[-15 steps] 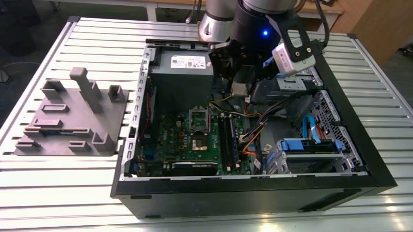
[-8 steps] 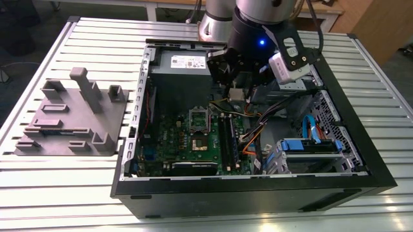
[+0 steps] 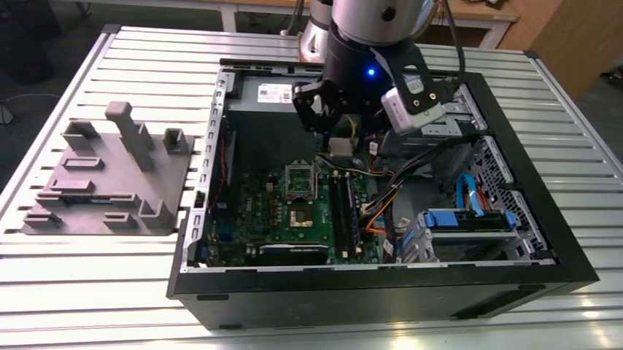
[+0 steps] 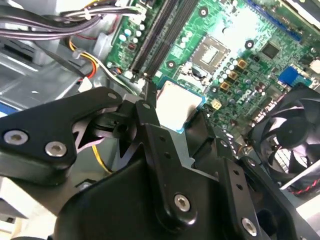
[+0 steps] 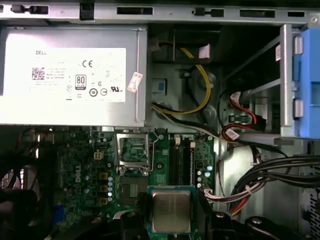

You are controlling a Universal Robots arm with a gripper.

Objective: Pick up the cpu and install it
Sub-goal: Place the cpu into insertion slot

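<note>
**Cpu pinched in the jaws above the open computer case**

Your jaws are closed on the cpu, one black finger against each of two opposite edges. Its silver top faces up with a thin pale rim around it. In both wrist views it hangs clear of the motherboard, just off the end of the two black memory sticks. It is not in the socket. The socket lies to one side, with its hinged metal frame flipped open beside it.

The case lies on its side on the slatted desk with its open face up, and your arm reaches down into it. Inside the case you have:

- the grey power supply box along one wall
- the green motherboard below it
- a black fan at the board's edge
- bundles of black, yellow and red cables running past the memory sticks
- a blue drive bracket at the far side

At the exterior view's left, a grey tray with upright posts sits on the desk beside the case. What its slots hold cannot be made out.
</note>
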